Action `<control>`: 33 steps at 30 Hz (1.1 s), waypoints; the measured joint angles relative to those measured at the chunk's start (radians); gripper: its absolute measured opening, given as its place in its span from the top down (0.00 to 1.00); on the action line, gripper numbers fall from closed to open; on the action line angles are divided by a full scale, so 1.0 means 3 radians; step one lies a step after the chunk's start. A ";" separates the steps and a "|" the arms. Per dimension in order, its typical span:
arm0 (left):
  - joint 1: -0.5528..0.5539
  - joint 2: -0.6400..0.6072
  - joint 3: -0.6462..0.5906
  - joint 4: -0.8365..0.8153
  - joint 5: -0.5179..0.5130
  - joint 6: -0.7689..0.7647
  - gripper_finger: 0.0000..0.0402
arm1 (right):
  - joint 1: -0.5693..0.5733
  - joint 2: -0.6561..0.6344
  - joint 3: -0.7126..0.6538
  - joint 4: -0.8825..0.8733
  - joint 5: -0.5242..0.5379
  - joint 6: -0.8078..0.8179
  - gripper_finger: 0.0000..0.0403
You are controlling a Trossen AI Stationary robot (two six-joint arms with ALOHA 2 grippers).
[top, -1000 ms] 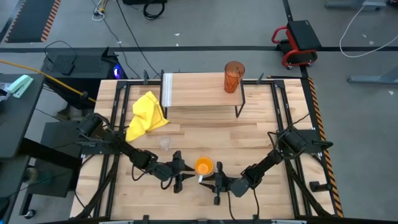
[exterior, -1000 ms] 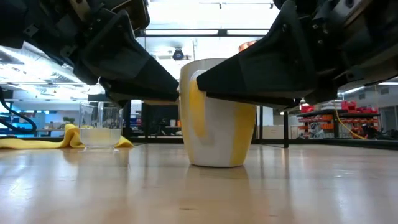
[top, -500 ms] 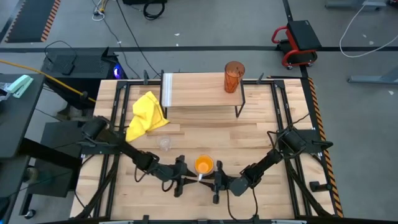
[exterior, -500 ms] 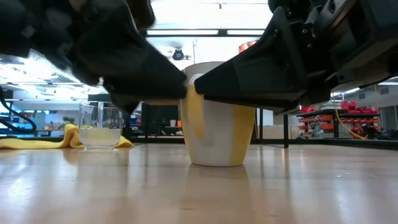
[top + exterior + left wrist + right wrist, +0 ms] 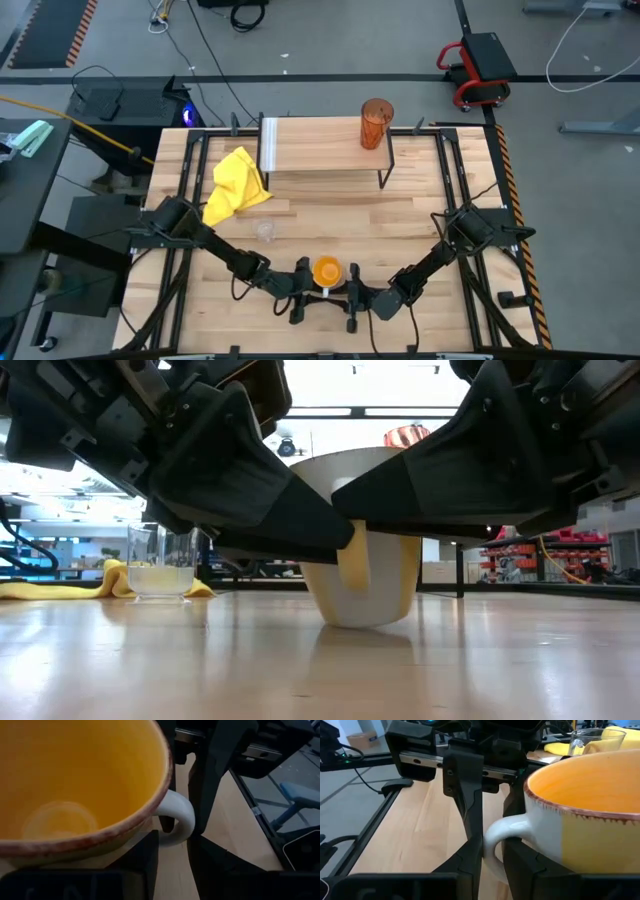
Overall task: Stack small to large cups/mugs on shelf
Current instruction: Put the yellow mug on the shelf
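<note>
**A:** Look at your orange mug (image 5: 326,270) near the front edge of the worktop (image 5: 420,215). A second ago it stood flat; in the low view it is now tipped, its base clear of the wood on one side. Your left gripper (image 5: 303,291) has also slid in toward it over that second and now sits just beside it.

**B:** Who is holding it?

**A:** Both your grippers. The right one's wrist view shows the jaws clenched on the white handle, one dark finger on each side of the loop. The left one's jaws are closed around the handle too, with the mug's rim and handle between the camera and the right arm's finger.

**B:** So what does the tilt mean?

**A:** I judge that the lift has begun, or that the left arm's nudge rocked it. Either way, a grip by the handle alone lets the mug swing, so you should raise it slowly.

**B:** And the rest?

**A:** The amber tumbler (image 5: 376,124) already stands at the right end of the shelf (image 5: 320,145). The small glass cup (image 5: 265,231) waits on the worktop, near the yellow cloth (image 5: 234,185). You have the mug and the cup left to place.
</note>
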 joint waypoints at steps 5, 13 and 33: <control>0.0000 0.0000 0.0001 0.0011 0.0001 0.0070 0.72 | 0.0000 0.0000 0.0000 0.0002 0.0007 -0.0003 0.80; -0.0028 0.0004 0.0004 0.0044 -0.0070 0.0198 0.73 | -0.0006 0.0000 0.0001 0.0016 0.0028 0.0002 0.84; -0.0161 0.0004 0.0004 0.0126 -0.0409 0.0430 0.75 | -0.0009 -0.0049 0.0006 -0.0026 0.0049 -0.0157 0.94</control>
